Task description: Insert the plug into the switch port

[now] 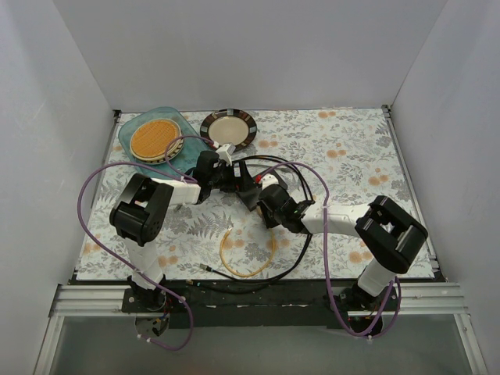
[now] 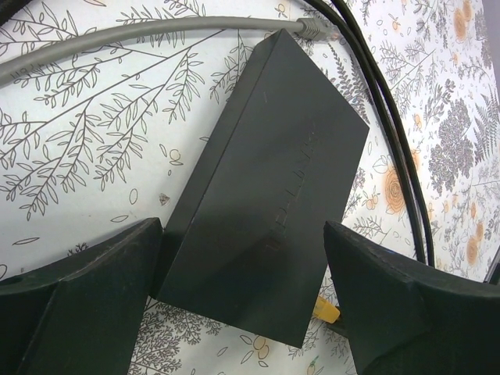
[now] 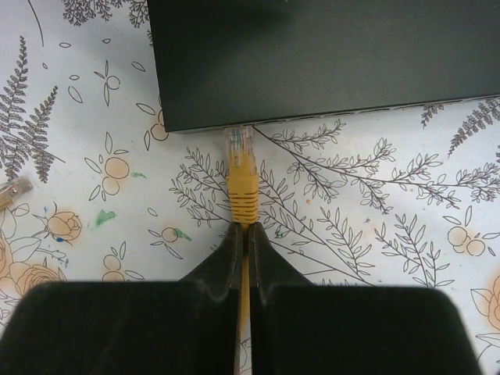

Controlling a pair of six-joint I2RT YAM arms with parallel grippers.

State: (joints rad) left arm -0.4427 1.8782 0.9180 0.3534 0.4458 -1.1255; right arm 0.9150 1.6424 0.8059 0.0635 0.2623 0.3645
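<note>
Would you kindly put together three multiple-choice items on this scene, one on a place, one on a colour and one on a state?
1. Where is the clear plug?
A. lying loose, well away from the switch
B. at the near edge of the dark switch
C. on top of the switch

2. In the left wrist view, what colour is the cable ending at the switch's far corner?
A. grey
B. red
C. blue

3. How do the right arm's jaws stand?
A. wide open above the switch
B. shut on nothing
C. shut on the yellow cable, just behind the plug

Answers:
1 B: the right wrist view shows the plug's tip against the switch's edge.
2 A: the grey cable leads to that corner.
3 C: the jaws are pinched together with the yellow cable between them.
</note>
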